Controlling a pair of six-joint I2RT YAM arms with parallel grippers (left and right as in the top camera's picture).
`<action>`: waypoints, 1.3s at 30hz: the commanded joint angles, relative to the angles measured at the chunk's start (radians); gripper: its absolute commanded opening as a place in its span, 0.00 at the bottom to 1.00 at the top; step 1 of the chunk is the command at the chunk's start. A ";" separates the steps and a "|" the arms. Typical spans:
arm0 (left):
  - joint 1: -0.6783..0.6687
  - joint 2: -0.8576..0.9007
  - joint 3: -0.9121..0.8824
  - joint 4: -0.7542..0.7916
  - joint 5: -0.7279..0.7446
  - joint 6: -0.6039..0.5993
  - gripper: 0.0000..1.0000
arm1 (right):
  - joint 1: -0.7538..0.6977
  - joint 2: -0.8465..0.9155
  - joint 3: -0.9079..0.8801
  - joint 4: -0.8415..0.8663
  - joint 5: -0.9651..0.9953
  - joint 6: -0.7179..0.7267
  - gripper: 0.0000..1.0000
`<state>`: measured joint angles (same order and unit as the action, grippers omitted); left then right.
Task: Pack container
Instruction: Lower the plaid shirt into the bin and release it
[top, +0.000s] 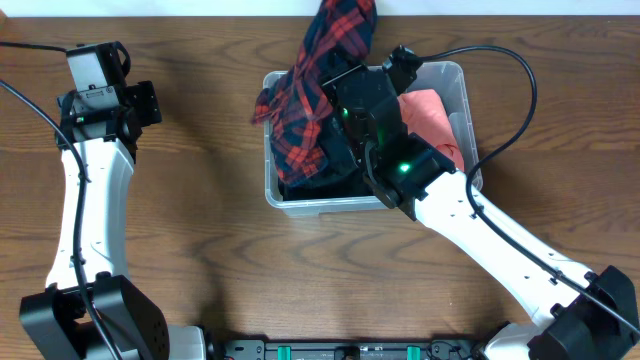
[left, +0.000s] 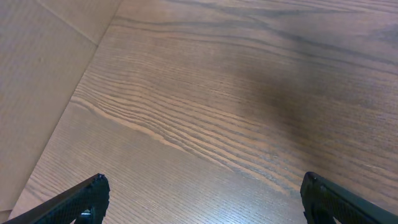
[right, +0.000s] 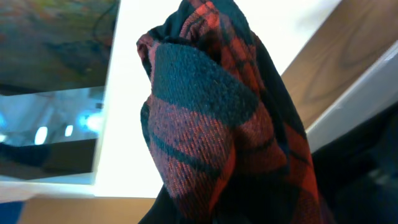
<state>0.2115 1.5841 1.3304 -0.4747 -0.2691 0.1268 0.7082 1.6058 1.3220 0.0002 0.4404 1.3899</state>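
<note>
The clear plastic container (top: 455, 72) stands on the table at the back centre. A salmon-pink cloth (top: 435, 115) lies inside it on the right. A red and dark blue plaid cloth (top: 315, 90) hangs bunched over the container's left half and back rim. My right gripper (top: 352, 105) is above the container, shut on the plaid cloth. The cloth (right: 211, 124) covers the middle of the right wrist view and hides the fingers. My left gripper (top: 140, 100) is far to the left, open and empty over bare wood (left: 202, 193).
The wooden table (top: 200, 230) runs to a pale back edge behind the container. The right arm (top: 500, 240) stretches from the front right corner to the container. The left arm (top: 85, 210) stands along the left side.
</note>
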 joint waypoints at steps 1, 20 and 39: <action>0.002 0.004 0.001 -0.003 -0.012 -0.009 0.98 | 0.011 -0.007 0.013 -0.043 0.035 -0.069 0.01; 0.002 0.004 0.001 -0.003 -0.012 -0.009 0.98 | 0.010 -0.029 0.013 -0.435 0.215 -0.636 0.01; 0.002 0.004 0.001 -0.003 -0.012 -0.009 0.98 | -0.143 -0.029 0.013 -0.743 0.213 -0.673 0.01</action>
<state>0.2115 1.5841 1.3300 -0.4744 -0.2691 0.1272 0.5892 1.6035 1.3231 -0.7235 0.6186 0.7391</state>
